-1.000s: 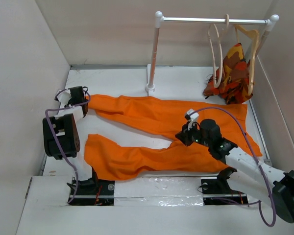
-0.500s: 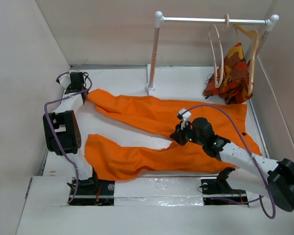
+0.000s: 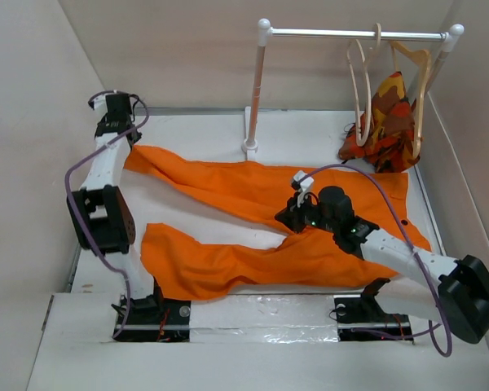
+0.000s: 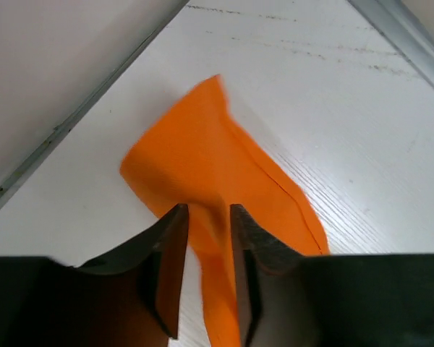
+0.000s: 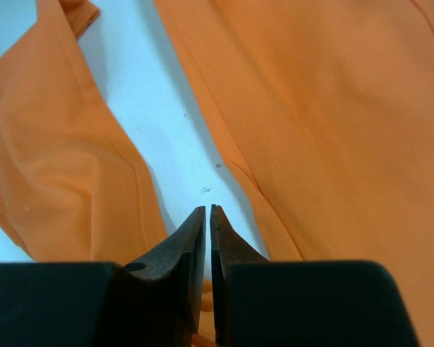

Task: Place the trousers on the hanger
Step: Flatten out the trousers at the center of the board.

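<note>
The bright-orange trousers (image 3: 253, 187) lie spread on the white table, both legs pointing left. My left gripper (image 3: 114, 116) is at the far left corner, partly open around the end of the far leg (image 4: 202, 152), with cloth between its fingers (image 4: 175, 249). My right gripper (image 3: 289, 216) is shut and holds nothing. It sits low over the bare table in the fork between the two legs (image 5: 333, 108). The thin cream hanger (image 3: 360, 81) hangs on the rail at the back right, far from both grippers.
A white rail (image 3: 350, 34) on a post (image 3: 255, 90) stands at the back. A thicker tan hanger (image 3: 420, 81) on it carries a patterned orange, red and brown garment (image 3: 387, 122). Walls close in on the left, back and right.
My left gripper has moved towards the far left corner, dragging the far leg's end with it. My right gripper has moved left, towards the fork of the legs.
</note>
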Available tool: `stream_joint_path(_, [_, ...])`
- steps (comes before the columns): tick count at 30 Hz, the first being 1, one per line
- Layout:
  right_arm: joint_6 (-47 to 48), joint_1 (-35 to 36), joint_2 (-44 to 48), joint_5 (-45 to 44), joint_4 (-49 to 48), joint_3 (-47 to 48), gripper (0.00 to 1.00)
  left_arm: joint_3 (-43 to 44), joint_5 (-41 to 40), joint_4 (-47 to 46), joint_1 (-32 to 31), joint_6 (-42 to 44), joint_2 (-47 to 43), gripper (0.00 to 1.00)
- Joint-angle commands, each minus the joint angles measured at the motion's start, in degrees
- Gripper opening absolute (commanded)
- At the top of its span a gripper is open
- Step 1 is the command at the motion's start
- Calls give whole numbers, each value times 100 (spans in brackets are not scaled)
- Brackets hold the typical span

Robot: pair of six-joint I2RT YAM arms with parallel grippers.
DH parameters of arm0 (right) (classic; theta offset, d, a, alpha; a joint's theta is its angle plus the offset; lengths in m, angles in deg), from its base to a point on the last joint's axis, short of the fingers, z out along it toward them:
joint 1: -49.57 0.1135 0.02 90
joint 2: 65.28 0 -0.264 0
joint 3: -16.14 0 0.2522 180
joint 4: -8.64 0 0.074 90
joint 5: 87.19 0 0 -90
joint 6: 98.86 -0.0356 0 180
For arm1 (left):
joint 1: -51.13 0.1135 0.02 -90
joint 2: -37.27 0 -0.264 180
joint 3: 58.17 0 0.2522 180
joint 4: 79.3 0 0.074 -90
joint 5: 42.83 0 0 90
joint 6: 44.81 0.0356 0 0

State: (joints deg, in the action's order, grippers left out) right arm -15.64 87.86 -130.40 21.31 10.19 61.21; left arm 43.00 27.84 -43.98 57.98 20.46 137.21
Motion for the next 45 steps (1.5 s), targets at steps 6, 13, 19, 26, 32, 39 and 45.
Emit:
stream_joint_path(6, [213, 92, 685, -48, 271, 296, 15, 1551, 236, 614, -70, 241, 1722, 35])
stream_joint_path(13, [187, 610, 703, -338, 193, 306, 8, -245, 421, -572, -9, -321, 56, 35])
stream_joint_path(19, [116, 610, 658, -654, 78, 86, 0, -1061, 651, -936, 133, -304, 102, 36])
stream_joint_path(26, [239, 610, 633, -596, 377, 41, 28, -1043, 747, -892, -123, -523, 561, 40])
stream_joint_path(32, [485, 1408, -252, -321, 394, 638, 0, -1806, 1141, -1505, -184, -744, -1000, 18])
stream_joint_path(39, [600, 2183, -2473, -58, -18, 2193, 16, -2843, 2142, -2110, -184, -796, -3795, 0])
stream_joint_path(45, [617, 2307, -4305, 443, 304, 4389, 62, -3424, 2566, -2060, -184, -850, -5440, 0])
